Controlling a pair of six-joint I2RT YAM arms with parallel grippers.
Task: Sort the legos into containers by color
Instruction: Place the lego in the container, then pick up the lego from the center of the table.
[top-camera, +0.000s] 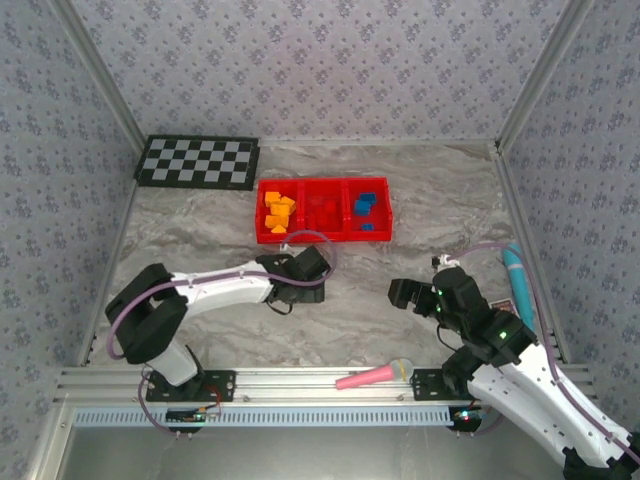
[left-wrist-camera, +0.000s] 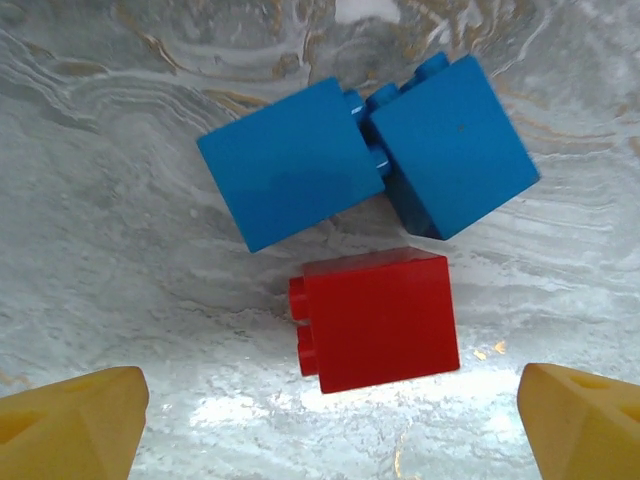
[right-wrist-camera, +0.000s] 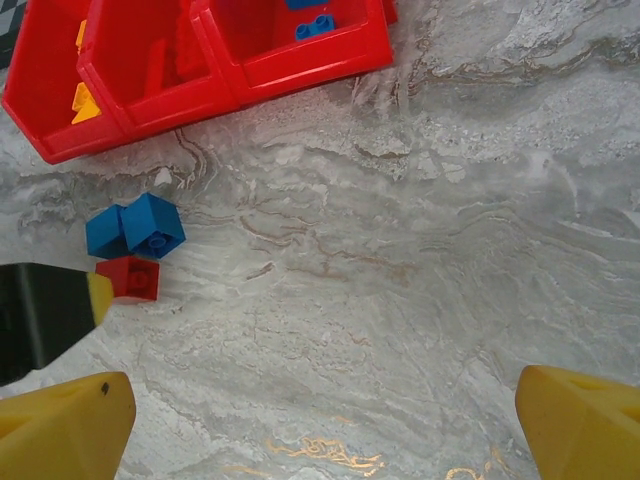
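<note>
Landmark: shallow bright red plastic tray (top-camera: 322, 238) with three compartments side by side, on the grey marbled bench (top-camera: 430, 200).
Sorted: orange-yellow plastic bricks (top-camera: 279, 211) fill the tray's left compartment, red ones lie in the middle, and small blue plastic bricks (top-camera: 364, 207) in the right.
Unsorted: one red plastic brick (left-wrist-camera: 378, 318) and two blue square plastic bricks (left-wrist-camera: 290, 177), (left-wrist-camera: 452, 143) lie on the bench on the tray's near side, close to its front wall. The blue pair touch each other and the red one lies just beside them, on its side.
Left tool (left-wrist-camera: 328, 425): released, yellow fingertips spread wide with nothing between them. It hovers over the loose cluster, with the red brick just ahead of the tips.
Right tool (right-wrist-camera: 322, 420): released and empty, over bare bench on the tray's near side, well apart from the cluster.
Likely step: closing on the red brick for the middle compartment.
Risk, crowding: the blue bricks sit so near that a descending finger may land on one or shove it away.
Risk, grip: studs face sideways, so a finger pressing on them could twist the brick loose.
Risk, placement: a release off-centre could drop red among orange or blue.
</note>
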